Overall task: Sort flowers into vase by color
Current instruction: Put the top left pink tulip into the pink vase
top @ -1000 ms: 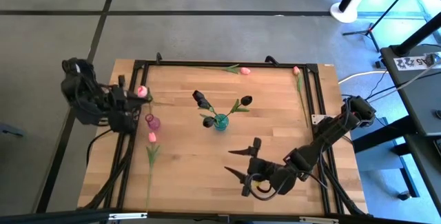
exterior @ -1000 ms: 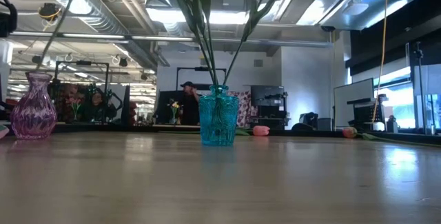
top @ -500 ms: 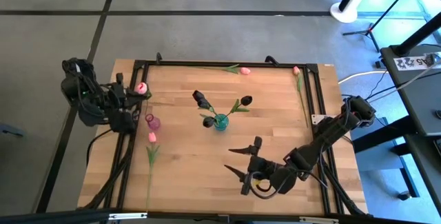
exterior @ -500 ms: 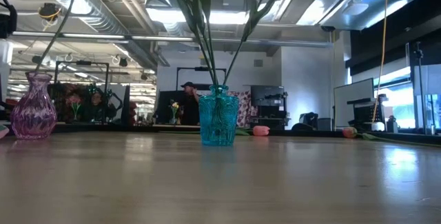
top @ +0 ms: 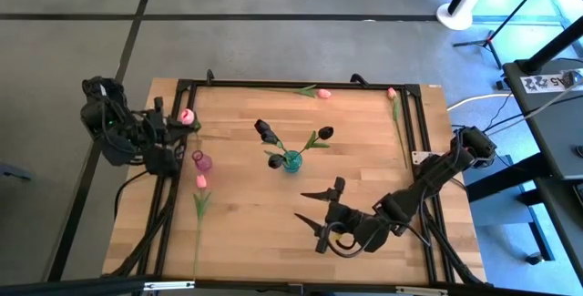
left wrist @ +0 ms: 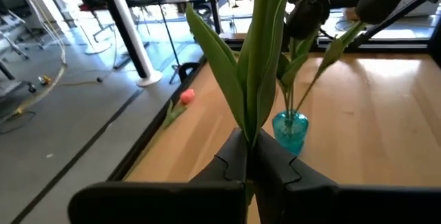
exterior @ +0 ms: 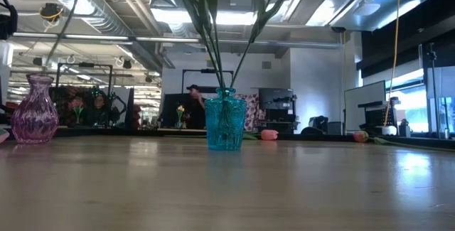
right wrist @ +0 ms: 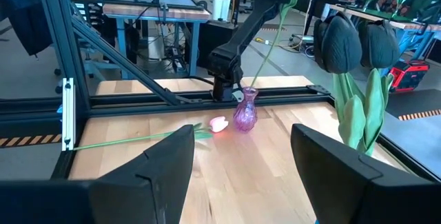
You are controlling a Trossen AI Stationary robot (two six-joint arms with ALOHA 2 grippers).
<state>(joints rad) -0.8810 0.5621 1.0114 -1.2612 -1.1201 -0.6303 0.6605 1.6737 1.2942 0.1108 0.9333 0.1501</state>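
My left gripper is high over the table's left edge, shut on a pink tulip. Its stem slants down to the mouth of the purple vase. The teal vase at mid-table holds four dark tulips. Another pink tulip lies flat beside the purple vase. Two more lie at the far edge and the far right. My right gripper hangs open over the near middle and touches nothing. My left gripper pinches the pink tulip's green stem and leaves between its two shut fingers, coming level from the table's left, across the stem. The tulip is lifted clear of the table and tilted. Its lower end reaches the purple vase's mouth; whether it is inside, I cannot tell.
A black metal frame runs round the wooden table's edges. Bare wood lies between the teal vase and my right gripper and along the near edge. A person stands in the room beyond the far edge.
My left gripper has shifted a little toward the far edge, and the held tulip's pink head went with it. The vases and the other flowers have stayed in place.
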